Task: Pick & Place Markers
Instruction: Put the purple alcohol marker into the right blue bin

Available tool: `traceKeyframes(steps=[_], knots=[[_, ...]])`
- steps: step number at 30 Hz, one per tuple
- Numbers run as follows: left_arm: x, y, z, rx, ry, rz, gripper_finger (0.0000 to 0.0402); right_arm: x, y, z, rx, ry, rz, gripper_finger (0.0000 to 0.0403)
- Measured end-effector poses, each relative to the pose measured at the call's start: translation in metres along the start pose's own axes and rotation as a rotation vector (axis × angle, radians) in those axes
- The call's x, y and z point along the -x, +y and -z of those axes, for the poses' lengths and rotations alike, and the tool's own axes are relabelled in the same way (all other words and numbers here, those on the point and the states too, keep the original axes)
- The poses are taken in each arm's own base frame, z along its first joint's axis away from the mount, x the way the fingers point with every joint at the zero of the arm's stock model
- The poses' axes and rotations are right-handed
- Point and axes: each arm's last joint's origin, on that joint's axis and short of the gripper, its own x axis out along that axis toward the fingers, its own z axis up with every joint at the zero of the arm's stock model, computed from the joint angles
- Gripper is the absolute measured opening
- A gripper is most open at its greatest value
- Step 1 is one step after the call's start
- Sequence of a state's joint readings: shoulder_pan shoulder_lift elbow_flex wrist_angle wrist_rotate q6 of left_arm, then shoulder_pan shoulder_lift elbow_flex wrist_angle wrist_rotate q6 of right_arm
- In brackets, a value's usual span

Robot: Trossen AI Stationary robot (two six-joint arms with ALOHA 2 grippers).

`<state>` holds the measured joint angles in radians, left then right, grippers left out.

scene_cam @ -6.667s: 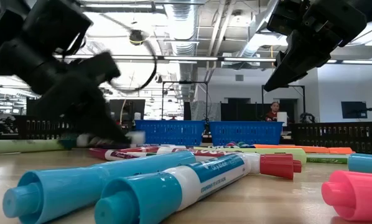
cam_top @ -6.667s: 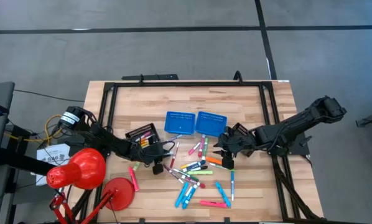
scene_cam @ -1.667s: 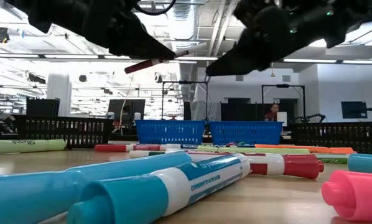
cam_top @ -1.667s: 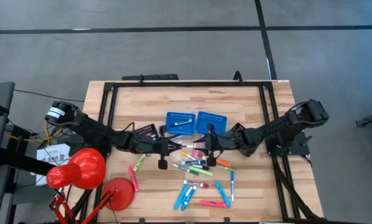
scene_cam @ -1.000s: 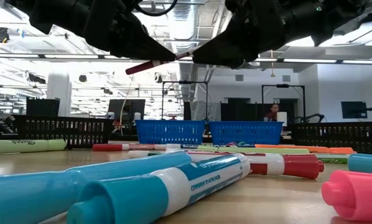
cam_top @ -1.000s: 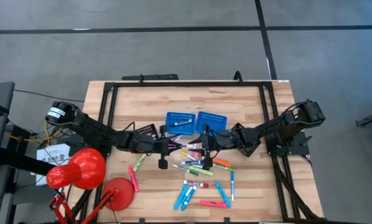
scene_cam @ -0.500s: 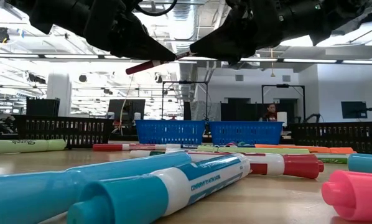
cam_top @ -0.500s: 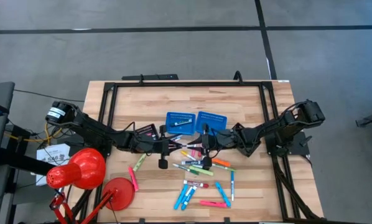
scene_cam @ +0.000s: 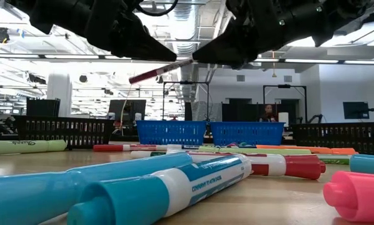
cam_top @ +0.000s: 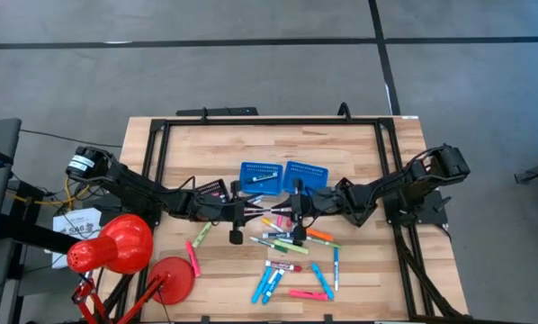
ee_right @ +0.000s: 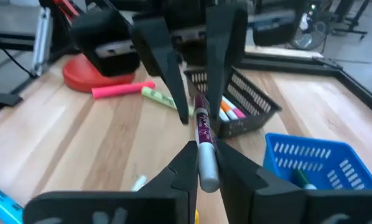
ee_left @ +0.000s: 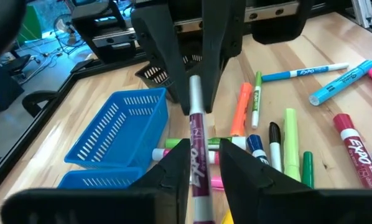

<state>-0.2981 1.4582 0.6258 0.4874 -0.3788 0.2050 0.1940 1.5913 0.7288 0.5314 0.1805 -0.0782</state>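
Note:
Both grippers meet in mid-air over the table's middle, near the two blue baskets (cam_top: 282, 176). A thin maroon marker (scene_cam: 159, 70) with a grey end spans between them. My right gripper (ee_right: 204, 148) is shut on it. My left gripper (ee_left: 203, 146) is open, its fingers standing on either side of the marker's maroon half (ee_left: 197, 155). Several other markers (cam_top: 287, 243) lie loose on the wood below and toward the near edge. My right gripper pinches the marker's grey end (ee_right: 207, 171) between its two fingers. The fingers come from the table's right, slanting a little down, and lie along the marker. The marker is lifted clear and tilted, its free maroon end (scene_cam: 134, 79) lower, toward the table's left.
A black tray (cam_top: 210, 192) with markers sits left of the baskets. A red lamp (cam_top: 116, 243) and its red base (cam_top: 170, 274) stand at the near left. A dark frame (cam_top: 161, 135) runs along the table's edges. Big marker barrels (scene_cam: 174, 181) lie close in the low view.
My right gripper has shut on the marker's grey end and my left gripper has opened around the other half. The marker has been lifted and tipped: its left, maroon end is lower than the right end. Both arms have risen and come together over the middle.

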Motion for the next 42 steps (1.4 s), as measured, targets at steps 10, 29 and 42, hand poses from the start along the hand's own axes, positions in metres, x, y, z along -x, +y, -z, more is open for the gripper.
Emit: traceKeyframes(steps=[10, 29, 42], knots=[[0.000, 0.001, 0.000, 0.030, 0.006, -0.034, 0.0083, 0.024, -0.007, -0.006, -0.003, 0.122, 0.135, 0.0024], [0.000, 0.000, 0.000, 0.056, 0.007, -0.033, 0.0083, 0.150, 0.004, 0.005, -0.276, 0.477, 0.515, 0.0044], [0.000, 0.000, 0.000, 0.056, 0.007, -0.034, 0.0083, 0.124, -0.006, 0.017, -0.244, 0.554, 0.599, 0.0030]])
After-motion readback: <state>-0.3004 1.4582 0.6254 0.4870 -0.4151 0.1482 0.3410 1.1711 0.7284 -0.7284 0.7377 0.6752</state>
